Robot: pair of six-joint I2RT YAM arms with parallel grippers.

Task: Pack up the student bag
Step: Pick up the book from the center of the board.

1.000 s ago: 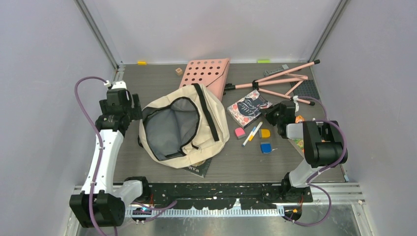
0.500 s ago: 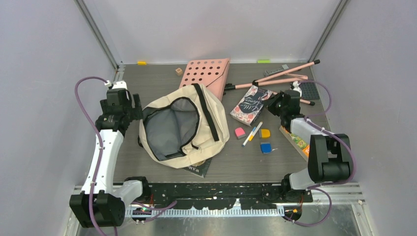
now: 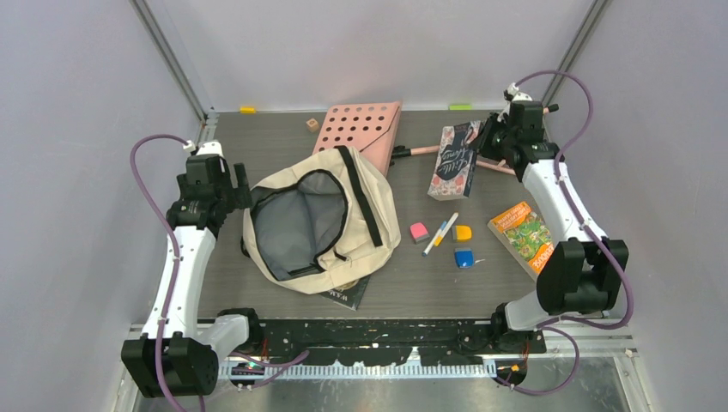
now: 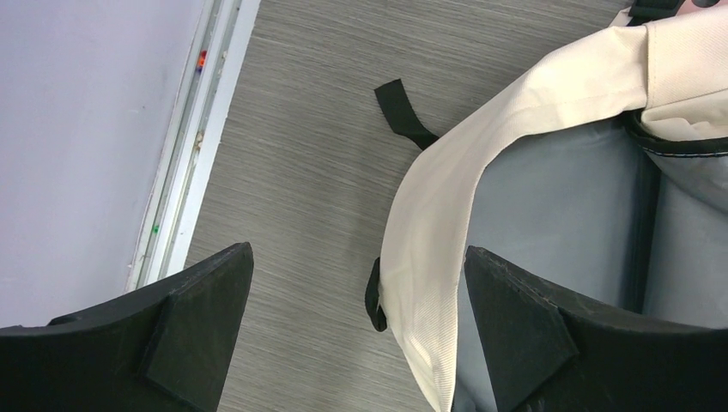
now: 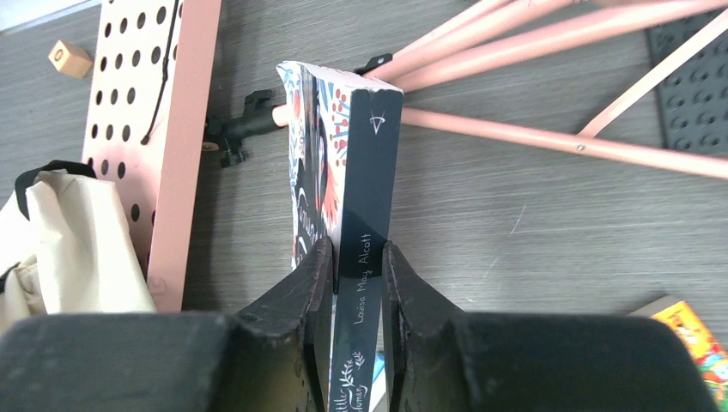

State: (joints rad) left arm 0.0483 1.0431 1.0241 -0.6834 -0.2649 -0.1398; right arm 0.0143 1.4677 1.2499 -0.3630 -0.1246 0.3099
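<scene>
The student bag lies open at the left of the table, cream fabric with black trim and grey lining showing. My left gripper is open and straddles the bag's left rim; one finger is outside over the table, the other over the lining. My right gripper is shut on the spine of a dark floral book. It holds that book on edge above the back right of the table.
A pink perforated board and a pink folding stand lie at the back. An orange-green book, a marker and pink, yellow and blue small blocks lie right of the bag. A dark book sticks out under the bag.
My right arm has lifted the floral book off the table and swung it back and to the right, uncovering the orange-green book. The left arm has not moved.
</scene>
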